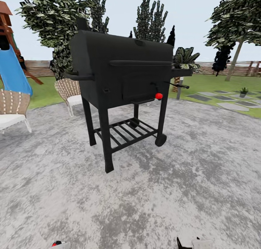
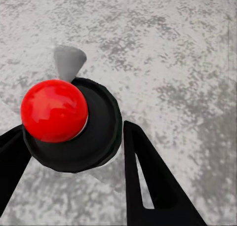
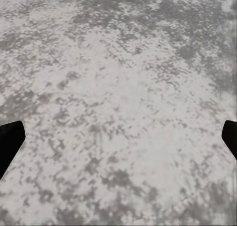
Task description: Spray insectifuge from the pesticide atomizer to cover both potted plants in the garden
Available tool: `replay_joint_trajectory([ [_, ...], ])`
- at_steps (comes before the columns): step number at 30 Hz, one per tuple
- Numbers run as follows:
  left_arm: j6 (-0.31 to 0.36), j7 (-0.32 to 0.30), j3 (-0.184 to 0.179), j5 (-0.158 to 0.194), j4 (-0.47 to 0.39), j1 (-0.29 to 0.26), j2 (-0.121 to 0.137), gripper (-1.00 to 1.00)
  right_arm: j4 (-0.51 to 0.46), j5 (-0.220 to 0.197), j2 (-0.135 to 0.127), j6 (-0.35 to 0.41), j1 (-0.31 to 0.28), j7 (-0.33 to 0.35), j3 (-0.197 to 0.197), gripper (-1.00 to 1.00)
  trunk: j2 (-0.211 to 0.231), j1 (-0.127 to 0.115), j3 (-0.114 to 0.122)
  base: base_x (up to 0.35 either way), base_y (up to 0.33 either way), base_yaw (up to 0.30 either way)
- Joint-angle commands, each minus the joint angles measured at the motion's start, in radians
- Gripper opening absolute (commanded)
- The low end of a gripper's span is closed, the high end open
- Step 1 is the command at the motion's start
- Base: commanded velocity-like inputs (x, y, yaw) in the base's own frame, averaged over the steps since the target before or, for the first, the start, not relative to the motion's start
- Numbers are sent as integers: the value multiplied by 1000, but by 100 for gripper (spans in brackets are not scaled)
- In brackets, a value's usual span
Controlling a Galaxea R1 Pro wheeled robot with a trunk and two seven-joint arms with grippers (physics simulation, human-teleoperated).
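We carry the small dark pesticide atomizer with its glossy red ball top (image 2: 54, 110) clamped in our left pincer (image 2: 74, 157), its black fingers pressed to either side of the bottle over the mottled grey patio paving (image 1: 203, 176). Our right pincer (image 3: 118, 137) hangs with its fingers wide apart and nothing between them. Ahead stands a black barrel grill on a slatted stand (image 1: 121, 82), with wicker chairs (image 1: 69, 91) on the left. One small green potted plant in a grey pot (image 1: 243, 92) sits far right among the grey stepping stones (image 1: 232, 106) on the lawn — well away from us. To do this step well, we should steer right of the grill, keep the grip firm and the bottle steady, and stop near the plant before spraying. No label or writing can be read here.
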Motion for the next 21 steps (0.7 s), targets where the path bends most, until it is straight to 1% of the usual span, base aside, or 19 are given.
replay_joint_trajectory([
  [1, -3, -5, -1, 10, 0, 0, 0, -100, 1, 2, 0, -3, -1, 0, -2, 100, 0, 0, -1, 283, -165, -265],
  [8, -2, -4, -1, 10, 0, 0, 0, -100, 1, 2, 0, -3, -1, 0, -2, 100, 0, 0, -1, 293, -133, -265],
  [21, -2, -4, -1, 10, 0, 0, 1, -100, 1, 2, 0, -3, -1, 0, -2, 100, 0, 0, -1, 333, -7, -265],
])
